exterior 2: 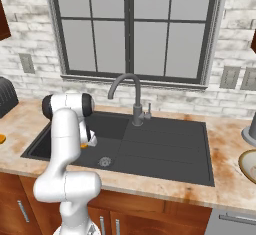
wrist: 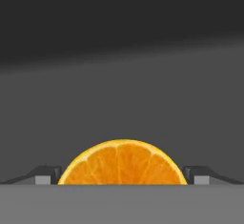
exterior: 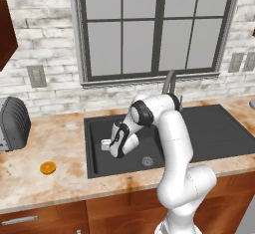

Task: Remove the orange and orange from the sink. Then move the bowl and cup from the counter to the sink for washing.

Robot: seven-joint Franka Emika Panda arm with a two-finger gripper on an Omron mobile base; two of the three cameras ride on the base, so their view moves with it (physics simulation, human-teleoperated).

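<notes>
Claw [wrist: 122, 178]: spread wide, gripping nothing | Orange [wrist: 122, 163]: in the sink [exterior: 204, 128], directly between the fingertips [wrist: 45, 175] | Handling, judged: light, firm, smooth rind liable to slip | Hold: across its widest middle, one finger each side

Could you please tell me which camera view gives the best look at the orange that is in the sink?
The hand view: the orange in the sink sits large and sharp between the open pincer's tips. The right base view shows an orange sliver beside the arm; the left base view hides it behind the hand.
</notes>
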